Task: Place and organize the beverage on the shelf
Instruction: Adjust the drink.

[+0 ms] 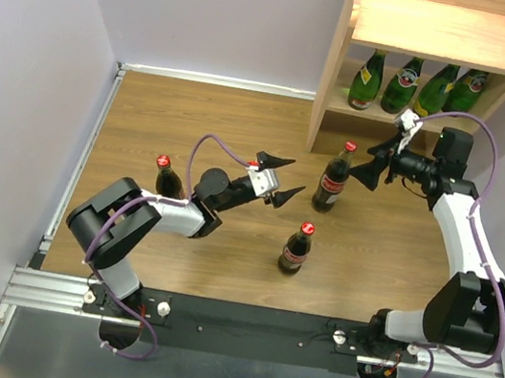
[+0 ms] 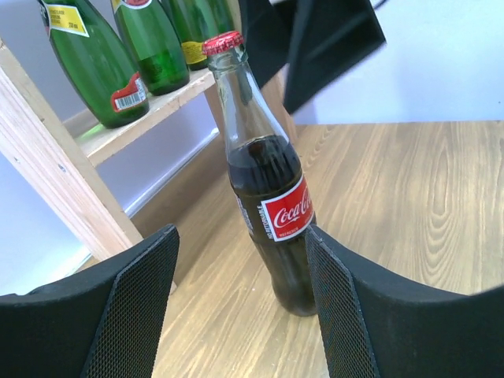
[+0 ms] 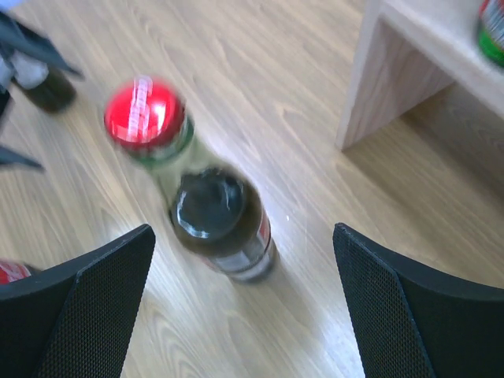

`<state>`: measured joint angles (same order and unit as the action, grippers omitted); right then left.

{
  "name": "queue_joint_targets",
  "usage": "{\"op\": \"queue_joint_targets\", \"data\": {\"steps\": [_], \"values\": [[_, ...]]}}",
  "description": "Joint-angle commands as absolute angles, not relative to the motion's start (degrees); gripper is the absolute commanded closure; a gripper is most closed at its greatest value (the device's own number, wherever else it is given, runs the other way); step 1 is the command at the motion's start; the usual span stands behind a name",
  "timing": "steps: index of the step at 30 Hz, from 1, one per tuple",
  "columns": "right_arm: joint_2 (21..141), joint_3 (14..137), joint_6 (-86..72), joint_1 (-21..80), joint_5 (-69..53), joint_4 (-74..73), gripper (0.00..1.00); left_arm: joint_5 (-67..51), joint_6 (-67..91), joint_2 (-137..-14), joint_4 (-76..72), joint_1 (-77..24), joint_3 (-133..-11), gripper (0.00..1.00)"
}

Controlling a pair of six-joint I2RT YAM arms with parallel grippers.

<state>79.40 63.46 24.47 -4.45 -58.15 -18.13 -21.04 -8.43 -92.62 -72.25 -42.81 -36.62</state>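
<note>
Four green bottles [image 1: 415, 85] stand in a row on the lower tier of the wooden shelf [image 1: 434, 30]. Three cola bottles stand upright on the table: one near the shelf's corner [image 1: 334, 176], one nearer the front [image 1: 296, 248], one by the left arm [image 1: 169, 178]. My left gripper [image 1: 299, 176] is open just left of the cola bottle near the shelf. In the left wrist view that bottle [image 2: 268, 189] stands just beyond the open fingers [image 2: 236, 260], close to the right one, ungripped. My right gripper [image 1: 360, 164] is open on the bottle's other side, looking down on it [image 3: 216, 216].
The shelf's side panel [image 2: 55, 181] rises left of the bottle, with green bottles [image 2: 87, 63] on its board. Shelf corner [image 3: 378, 87] is at the right wrist view's upper right. White walls close in the table at left and back. The top tier holds nothing.
</note>
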Motion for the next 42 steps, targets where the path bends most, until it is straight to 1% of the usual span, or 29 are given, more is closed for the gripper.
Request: {"op": "queue_joint_targets", "data": {"steps": [1, 9, 13, 16, 17, 20, 22, 25, 26, 27, 28, 29, 31, 39, 40, 42], "values": [[81.30, 67.58, 16.35, -3.96, -57.75, -18.37, 0.00, -21.09, -9.75, -94.48, -85.27, -42.63, -38.05, 0.27], [82.18, 69.96, 13.63, -0.88, -55.55, -16.44, 0.00, -21.53, -9.93, -95.36, -79.81, -42.71, -41.57, 0.27], [82.00, 70.40, 13.36, -0.18, -54.67, -15.82, 0.02, -21.80, -9.76, -95.97, -79.10, -42.71, -42.10, 0.27], [82.70, 71.10, 12.83, 1.93, -53.79, -15.21, 0.08, -22.15, -9.32, -96.50, -78.93, -42.63, -42.45, 0.27], [83.05, 71.36, 12.83, 2.54, -53.70, -15.21, 0.13, -22.24, -8.97, -96.68, -78.84, -42.71, -42.54, 0.27], [83.76, 72.16, 12.74, 3.69, -53.00, -15.12, 0.21, -22.32, -8.61, -96.94, -78.66, -42.71, -42.89, 0.27], [83.93, 72.07, 12.83, 4.22, -52.91, -14.77, 0.22, -22.15, -8.26, -97.38, -78.75, -42.63, -43.15, 0.27], [84.29, 72.25, 12.92, 5.18, -52.56, -14.77, 0.35, -22.32, -7.30, -98.34, -78.66, -42.71, -43.68, 0.27], [84.37, 72.42, 13.09, 5.53, -52.56, -14.77, 0.54, -22.50, -7.03, -98.70, -78.58, -42.63, -43.94, 0.27], [84.46, 72.60, 13.18, 5.80, -52.30, -14.77, 0.66, -22.76, -6.86, -99.05, -78.49, -42.71, -44.12, 0.27], [84.38, 72.77, 13.10, 5.89, -52.12, -14.85, 0.76, -23.11, -6.33, -99.66, -78.57, -42.63, -44.47, 0.27], [84.29, 73.12, 13.10, 6.06, -52.03, -14.85, 0.88, -23.38, -6.07, -100.10, -78.57, -42.71, -44.73, 0.27], [83.67, 73.82, 13.45, 6.15, -51.51, -14.77, 0.99, -23.73, -5.19, -101.24, -78.49, -42.71, -45.52, 0.26], [82.53, 81.29, 12.39, 7.03, -48.35, -14.68, 1.00, -24.96, -3.69, -104.41, -77.52, -42.71, -48.95, 0.25], [82.36, 82.52, 12.31, 7.21, -47.99, -14.59, 0.99, -25.92, -3.34, -104.94, -76.91, -42.63, -49.91, 0.25], [82.18, 83.49, 12.13, 8.00, -47.29, -14.41, 1.00, -26.89, -2.82, -105.47, -76.12, -42.63, -51.06, 0.20]]}}
